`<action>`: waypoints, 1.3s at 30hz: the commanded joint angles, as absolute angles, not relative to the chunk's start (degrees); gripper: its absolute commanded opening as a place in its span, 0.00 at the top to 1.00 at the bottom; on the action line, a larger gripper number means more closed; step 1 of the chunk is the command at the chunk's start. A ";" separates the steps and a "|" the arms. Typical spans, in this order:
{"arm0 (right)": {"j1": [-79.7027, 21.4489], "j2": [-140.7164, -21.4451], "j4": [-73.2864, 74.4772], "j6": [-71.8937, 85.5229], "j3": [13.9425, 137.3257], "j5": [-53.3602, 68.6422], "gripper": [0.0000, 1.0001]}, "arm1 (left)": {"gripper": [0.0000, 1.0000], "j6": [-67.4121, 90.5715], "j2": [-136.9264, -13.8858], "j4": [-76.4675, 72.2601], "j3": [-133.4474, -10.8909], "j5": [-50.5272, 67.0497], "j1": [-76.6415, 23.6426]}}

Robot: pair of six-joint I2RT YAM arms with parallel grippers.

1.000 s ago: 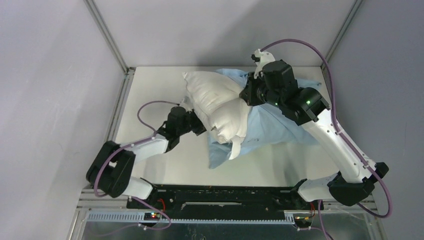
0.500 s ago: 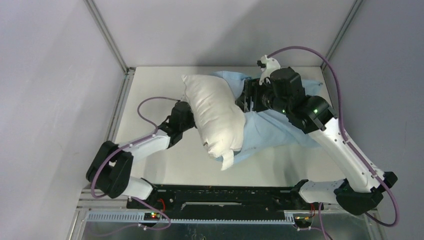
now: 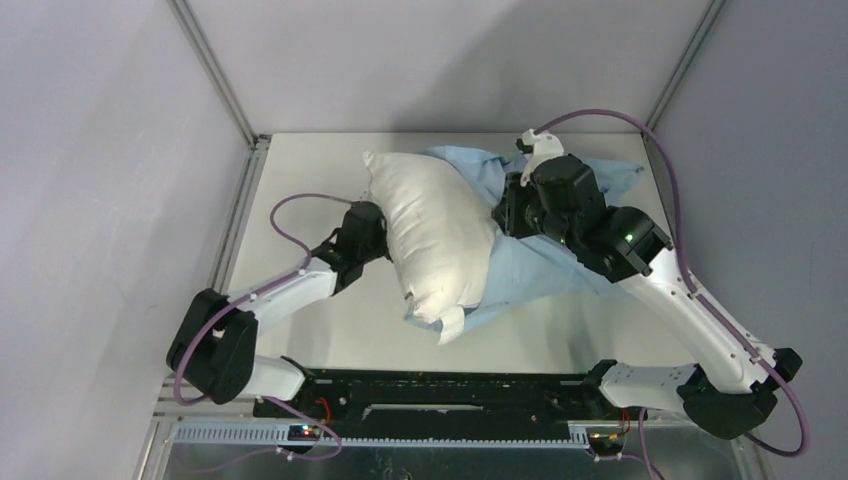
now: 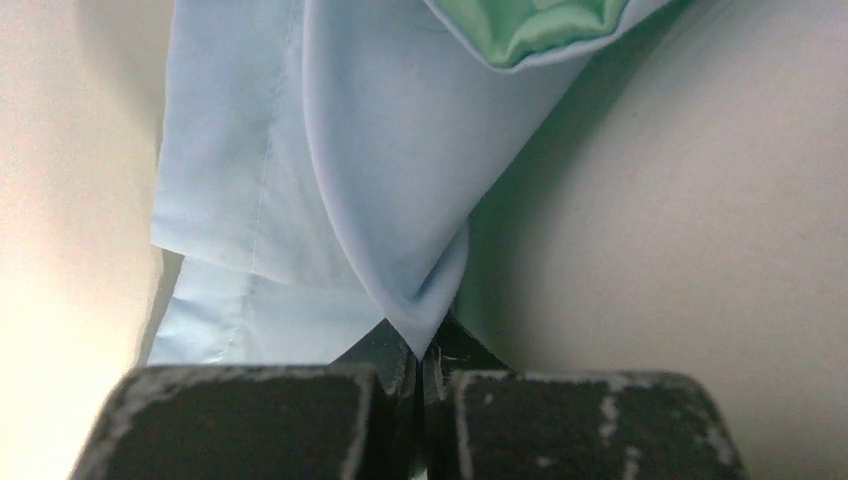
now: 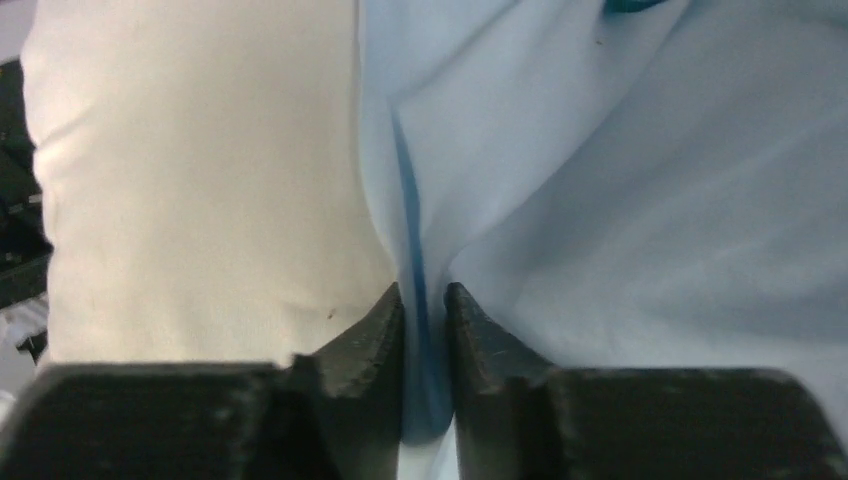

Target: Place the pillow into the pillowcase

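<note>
Since one second ago, the pillow [image 3: 435, 235] has gone from a crumpled, pinched shape to a plump, smooth oblong. It runs from the far left of the pillowcase [image 3: 550, 265] toward the near middle of the table [image 3: 300, 170]. The right arm has opened its jaws slightly at the pillowcase beside the pillow and moved slightly right and toward you. The left arm has moved in against the pillow's left side, and its jaws, open a second ago, are now closed.

Check the left gripper [image 4: 425, 345] in its wrist view. The fingers are pressed together on a pointed corner of the light blue pillowcase, and the greenish inner side [image 4: 540, 25] shows at the top of that view.

Check the right gripper [image 5: 425, 300] in its wrist view. The fingers stand only narrowly apart, with a raised fold of the pillowcase filling the gap between them. The pillow lies just to the left of that fold.

The pillow rests on top of the pillowcase and outside it, overlapping its left part. The blue fabric spreads out to the right under the right arm.

A small white tag [image 3: 452, 325] hangs from the pillow's near end. Any print on it is too small to read.

The table is a pale, matt sheet. Plain grey walls enclose it, with metal rails [image 3: 215, 75] running up the corners. Purple cables [image 3: 300, 205] loop along both arms.
</note>
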State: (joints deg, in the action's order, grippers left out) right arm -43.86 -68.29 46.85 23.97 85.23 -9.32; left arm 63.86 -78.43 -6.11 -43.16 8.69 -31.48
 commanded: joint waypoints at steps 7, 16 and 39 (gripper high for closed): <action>-43.64 -74.50 52.23 15.25 111.48 -22.81 1.00 | 1.00 53.72 -70.44 9.60 -64.20 4.29 -30.68; -40.72 -81.10 47.49 14.70 131.79 -19.09 1.00 | 1.00 43.24 -76.29 25.41 -115.99 -3.12 -30.89; -19.87 -86.92 44.60 22.11 145.12 -2.42 1.00 | 1.00 42.90 -85.37 28.97 -131.29 3.78 -41.89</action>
State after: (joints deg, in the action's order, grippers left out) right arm -29.89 -84.82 51.72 19.20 134.56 -4.38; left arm 45.15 -89.93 31.14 -137.43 -4.27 -34.35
